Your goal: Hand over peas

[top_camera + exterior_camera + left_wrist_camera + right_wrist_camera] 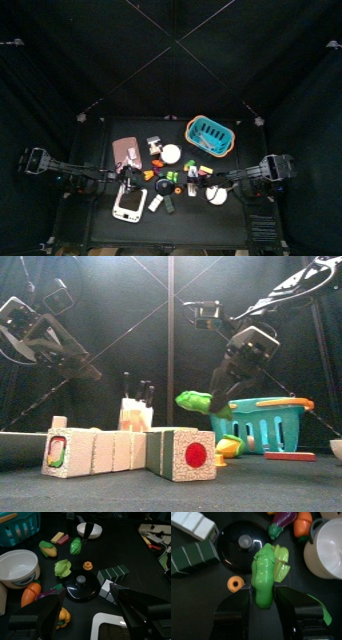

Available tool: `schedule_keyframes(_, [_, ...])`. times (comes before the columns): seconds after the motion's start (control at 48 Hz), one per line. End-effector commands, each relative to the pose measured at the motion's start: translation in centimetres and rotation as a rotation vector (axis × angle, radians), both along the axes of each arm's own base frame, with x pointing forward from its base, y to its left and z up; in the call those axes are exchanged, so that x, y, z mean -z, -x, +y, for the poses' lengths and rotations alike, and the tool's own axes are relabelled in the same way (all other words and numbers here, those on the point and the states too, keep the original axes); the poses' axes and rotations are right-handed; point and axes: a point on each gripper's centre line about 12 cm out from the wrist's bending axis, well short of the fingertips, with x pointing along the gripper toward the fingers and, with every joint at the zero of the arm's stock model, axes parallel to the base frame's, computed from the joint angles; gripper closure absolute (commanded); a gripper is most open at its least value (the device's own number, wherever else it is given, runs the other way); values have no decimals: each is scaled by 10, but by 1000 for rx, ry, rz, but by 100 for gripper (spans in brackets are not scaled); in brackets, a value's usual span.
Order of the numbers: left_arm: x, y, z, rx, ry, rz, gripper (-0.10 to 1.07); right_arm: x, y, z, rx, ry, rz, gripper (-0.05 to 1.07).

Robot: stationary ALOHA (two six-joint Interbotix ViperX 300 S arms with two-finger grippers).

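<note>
I have the pea pod (264, 574) pinched by one end in my right gripper (262, 599), lifted clear above the pot lid (240, 543) and the clutter so nothing snags (the bowl (328, 547) sits close). My left gripper (87, 609) waits wide open, ready to receive.

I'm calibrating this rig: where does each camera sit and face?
Top: overhead, looking straight down at table; both arms show.
Front: table edge, level; both arms hang behind.
Left wrist: above toys; open left gripper.
Right wrist: right gripper clamping peas.
Shared: both wrist views show black lid and white bowl.
</note>
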Motion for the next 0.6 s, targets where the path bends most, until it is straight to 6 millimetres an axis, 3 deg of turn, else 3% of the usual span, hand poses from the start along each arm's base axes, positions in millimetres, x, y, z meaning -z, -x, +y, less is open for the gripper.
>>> schedule_keyframes(0.0, [-8,-16,-4,36,-33,-27,-4,-19,-18,4,-30,-8,-86,37])
schedule_keyframes(0.312, [2,-40,-2,31,-42,18,-4,-20,-60,10,-120,27,-153,37])
schedule_keyframes(0.583, [4,-46,-2,29,-43,22,-4,-19,-88,12,-157,65,-177,37])
